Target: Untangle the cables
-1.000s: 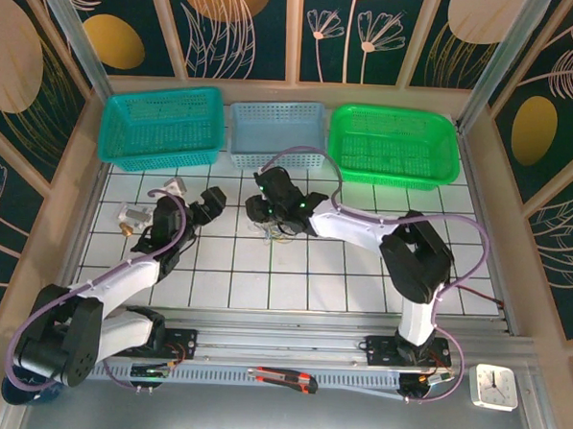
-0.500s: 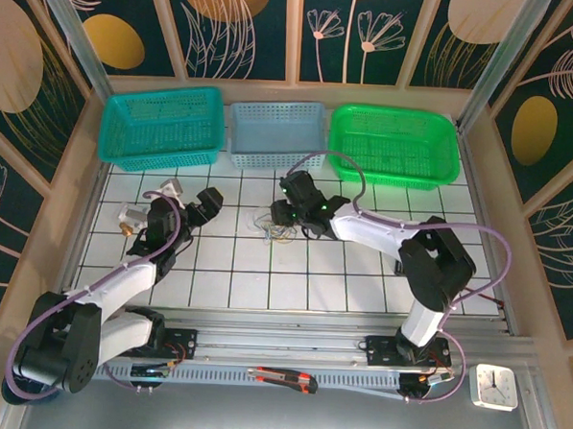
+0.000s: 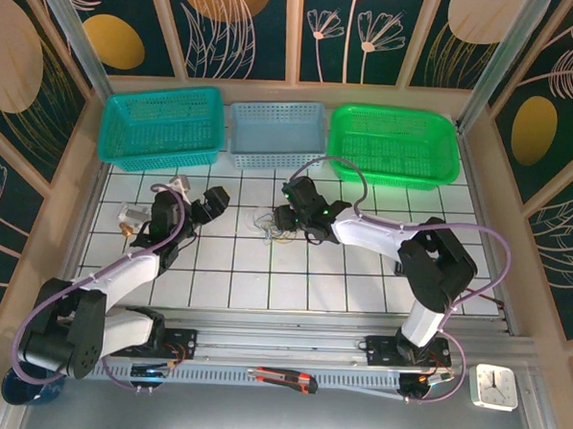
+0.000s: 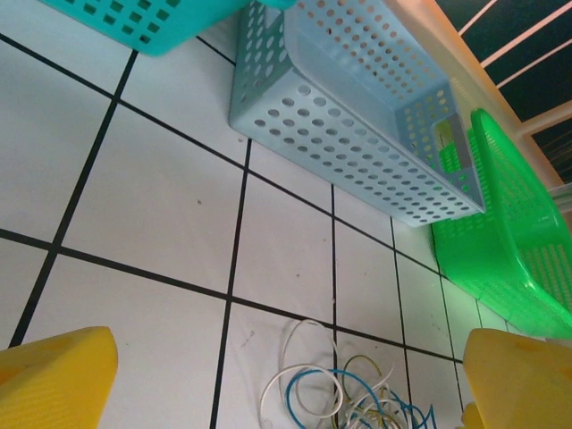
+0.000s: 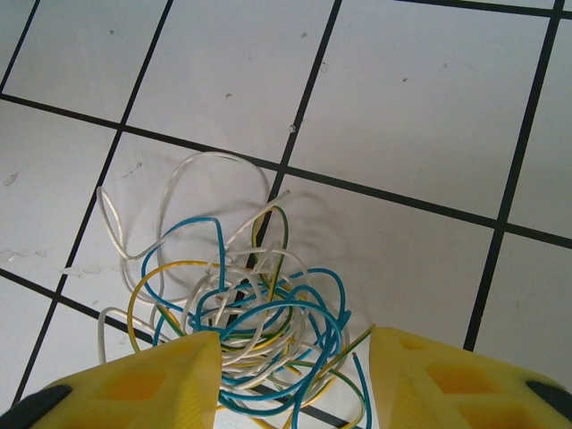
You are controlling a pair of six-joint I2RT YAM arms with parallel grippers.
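The cables [image 3: 270,226] are a small tangle of thin white, blue and yellow-green loops lying on the white tiled floor [image 3: 360,276]. My right gripper [image 3: 292,220] sits at the tangle's right edge. In the right wrist view the cables [image 5: 241,299] lie between and ahead of its yellow fingers [image 5: 152,384], and the right gripper [image 5: 295,366] is open around them. My left gripper [image 3: 212,206] is a tile to the left, wide open. In the left wrist view the cables [image 4: 344,398] lie low between its fingers [image 4: 54,380], and the left gripper [image 4: 290,349] touches nothing.
Three baskets line the back wall: teal [image 3: 161,126], light blue [image 3: 276,132] and green [image 3: 394,145]. The light blue basket [image 4: 357,116] is ahead of the left gripper. Small clear-and-metal objects [image 3: 131,216] lie at the far left. A cutter [image 3: 283,378] and clock [image 3: 496,386] sit by the rail.
My right gripper has moved right, from over the tangle to its right edge, and its jaws have widened a little. The left gripper has barely shifted.
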